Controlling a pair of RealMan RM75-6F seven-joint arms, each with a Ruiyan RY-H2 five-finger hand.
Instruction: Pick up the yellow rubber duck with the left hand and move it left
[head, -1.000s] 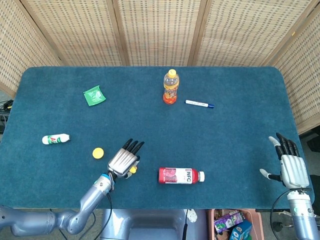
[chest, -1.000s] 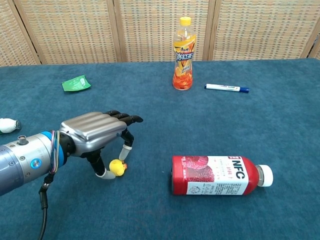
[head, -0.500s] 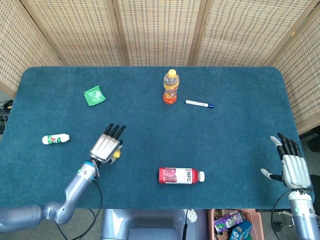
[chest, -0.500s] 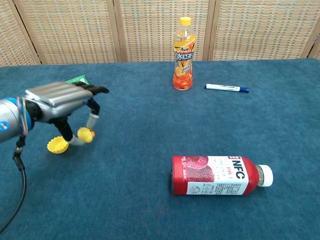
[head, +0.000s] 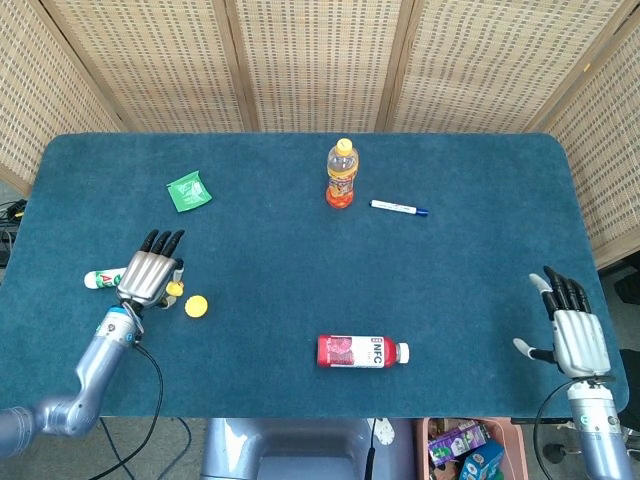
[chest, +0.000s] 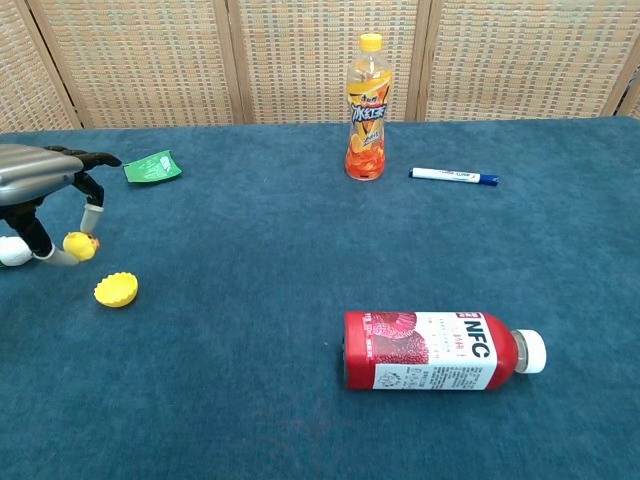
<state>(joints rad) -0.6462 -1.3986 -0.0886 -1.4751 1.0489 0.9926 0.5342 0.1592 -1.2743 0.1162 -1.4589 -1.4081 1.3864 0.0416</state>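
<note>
The small yellow rubber duck (chest: 79, 245) is pinched between the thumb and a finger of my left hand (chest: 45, 180), at the far left of the chest view. In the head view the same left hand (head: 150, 270) covers most of the duck (head: 174, 289), which peeks out at its right side. Whether the duck hangs just above the blue cloth or touches it cannot be told. My right hand (head: 570, 330) rests open at the table's right front corner, holding nothing.
A small yellow scalloped cup (chest: 116, 290) lies right of the duck. A small white bottle (head: 103, 278) lies just left of my left hand. A green packet (head: 188, 190), an orange drink bottle (head: 341, 175), a marker (head: 399, 208) and a lying red bottle (head: 362, 351) are on the blue table (head: 470, 270).
My left hand has carried the duck leftward, from beside the red bottle, past the yellow cup, to near the small white bottle. The right hand has barely moved.
</note>
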